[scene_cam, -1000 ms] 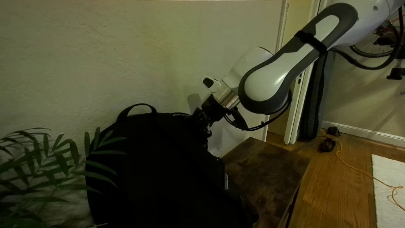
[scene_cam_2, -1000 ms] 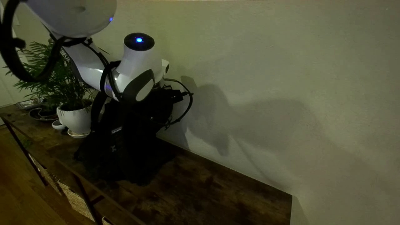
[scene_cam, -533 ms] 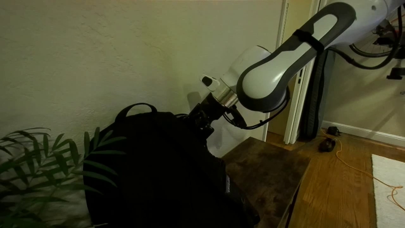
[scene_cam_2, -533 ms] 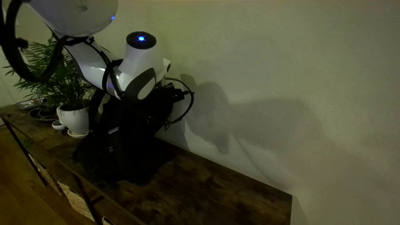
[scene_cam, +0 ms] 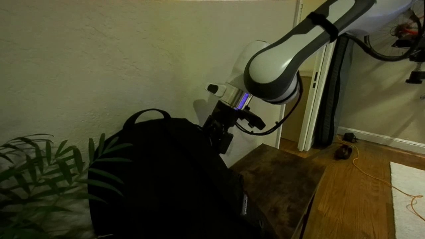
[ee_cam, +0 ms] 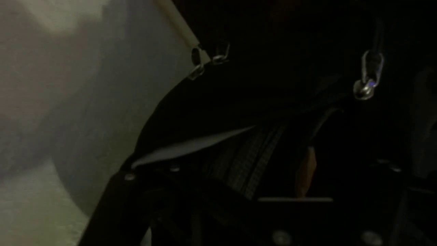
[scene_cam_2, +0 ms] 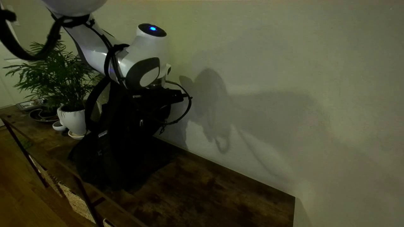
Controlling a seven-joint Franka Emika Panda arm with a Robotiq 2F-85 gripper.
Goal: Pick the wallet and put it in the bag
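The bag (scene_cam: 159, 186) is a black backpack standing on the wooden cabinet top, visible in both exterior views. My gripper (scene_cam: 215, 141) points down at its top opening, partly hidden by the bag. In the wrist view the bag's unzipped mouth (ee_cam: 218, 102) gapes in front of me, with the jaws spread wide across it. Their tips are lost in the dark. Deeper inside, a brown-orange sliver (ee_cam: 306, 171) shows between the jaws, apart from them as far as I can see. It could be the wallet, but it is too dark to be sure.
A wall (scene_cam_2: 284, 78) runs close behind the bag. A potted plant (scene_cam_2: 74, 119) stands beside it, its leaves (scene_cam: 66, 169) reaching near the bag. Metal zipper pulls (ee_cam: 368, 75) hang at the bag's opening. The cabinet top (scene_cam_2: 195, 195) ends at a front edge above the floor.
The arm has moved the gripper a little sideways at the bag's opening. Its jaws have spread apart. The bag's front side, with its label, has shifted outward, away from the wall.
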